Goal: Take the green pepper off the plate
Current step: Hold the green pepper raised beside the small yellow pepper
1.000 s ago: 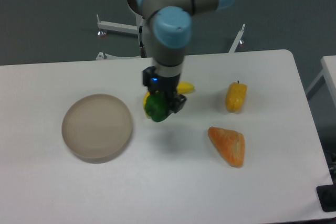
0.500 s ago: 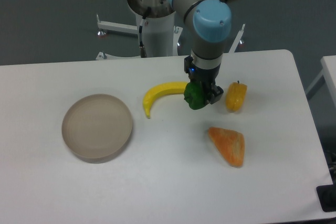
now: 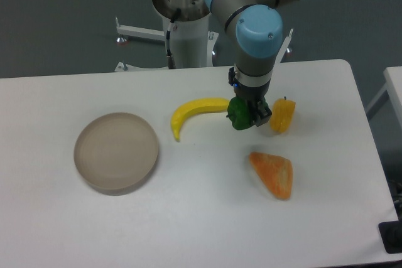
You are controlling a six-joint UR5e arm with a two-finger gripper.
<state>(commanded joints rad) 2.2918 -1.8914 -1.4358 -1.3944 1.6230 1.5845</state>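
The table (image 3: 188, 218) holds the plate (image 3: 116, 152), now bare, far left of the banana (image 3: 191, 112). The arm has swung from beside the plate to just right of the banana, slowing over the last half second. Its gripper (image 3: 247, 116) pinches the pepper (image 3: 238, 116), so the pickup looks done.

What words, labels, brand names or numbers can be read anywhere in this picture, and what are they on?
None: no legible text, number or logo shows anywhere.
The arm's grey and blue joints bear no readable marking at this resolution.
The gripper, holding the green pepper, shows only a small blue light, not a sign.
The plate, banana, yellow pepper and orange piece are unmarked.
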